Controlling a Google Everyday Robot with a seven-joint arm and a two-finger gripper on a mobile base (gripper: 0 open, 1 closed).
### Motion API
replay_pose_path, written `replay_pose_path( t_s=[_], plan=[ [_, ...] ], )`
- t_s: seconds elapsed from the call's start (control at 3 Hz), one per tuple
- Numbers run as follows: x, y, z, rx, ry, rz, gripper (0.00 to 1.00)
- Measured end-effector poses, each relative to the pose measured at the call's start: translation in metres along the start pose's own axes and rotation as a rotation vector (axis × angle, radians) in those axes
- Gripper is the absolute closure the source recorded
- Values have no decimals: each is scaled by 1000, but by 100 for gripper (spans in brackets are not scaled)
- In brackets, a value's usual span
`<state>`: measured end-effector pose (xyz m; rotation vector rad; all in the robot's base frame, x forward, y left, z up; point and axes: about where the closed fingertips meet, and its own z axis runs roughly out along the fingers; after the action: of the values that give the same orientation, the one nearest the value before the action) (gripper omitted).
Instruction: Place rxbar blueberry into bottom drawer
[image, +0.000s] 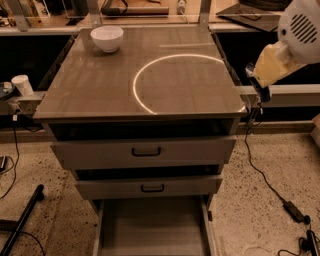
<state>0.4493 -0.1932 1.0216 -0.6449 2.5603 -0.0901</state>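
Right, single camera view, looking down on the cabinet. No writing anywhere that can be read.

The arm comes in from the upper right corner: a round white housing (301, 24) with a vented grille, and below it the cream-coloured gripper (263, 71), angled down and to the left. It hangs just off the right edge of the cabinet top (100, 90), over the pale side rail (290, 93). It is shut, but whether it has hold of anything thin, I cannot tell.

The rxbar blueberry I cannot place with certainty. A small dark blue piece (263, 93) sits right at the gripper's tip against the rail, but I cannot tell whether that is the bar.

Down low, the bottom drawer (152, 227) is pulled out: a wide, shallow grey-beige tray with a plain flat floor. Above it, the middle drawer (115, 188) and the top drawer (100, 150) each carry a black handle and sit slightly ajar.

The top is a smooth, glossy brown slab with a bright arc of reflected light (142, 75). A round white bowl (106, 37) stands at the far left corner, and a white cup (22, 84) sits on the left rail. A black cable (265, 181) trails across the speckled floor (50, 175).
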Motion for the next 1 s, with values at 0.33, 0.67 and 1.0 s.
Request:
replay_pose_path(
  t_s=[0.33, 0.67, 1.0],
  plan=[
    [-5, 6, 2, -5, -2, -26, 100],
    [-4, 13, 7, -19, 6, -38, 100],
    [6, 18, 12, -21, 28, -43, 100]
  ],
)
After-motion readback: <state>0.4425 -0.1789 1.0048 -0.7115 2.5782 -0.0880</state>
